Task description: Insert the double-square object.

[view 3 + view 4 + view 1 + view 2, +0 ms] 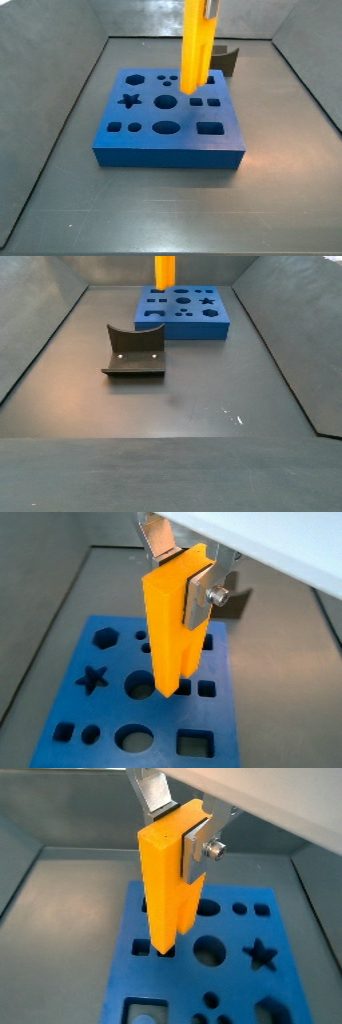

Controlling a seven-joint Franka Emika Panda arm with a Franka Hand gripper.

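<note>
Nearest in a side view, the dark grey curved piece (134, 352) is sitting on the floor, well apart from the work. Beyond it, the blue block with shaped holes (187, 318) is lying flat. The two-finger silver gripper (187, 574) is clamping the long, slim yellow-orange double-square object (174, 622) near its upper end, holding it upright with its notched tip hanging just above the block's holes (189, 92). The bar is looking rigid, light and smooth-sided, so I judge a firm pinch across its flat faces suits it. No writing or labels are showing anywhere.
</note>
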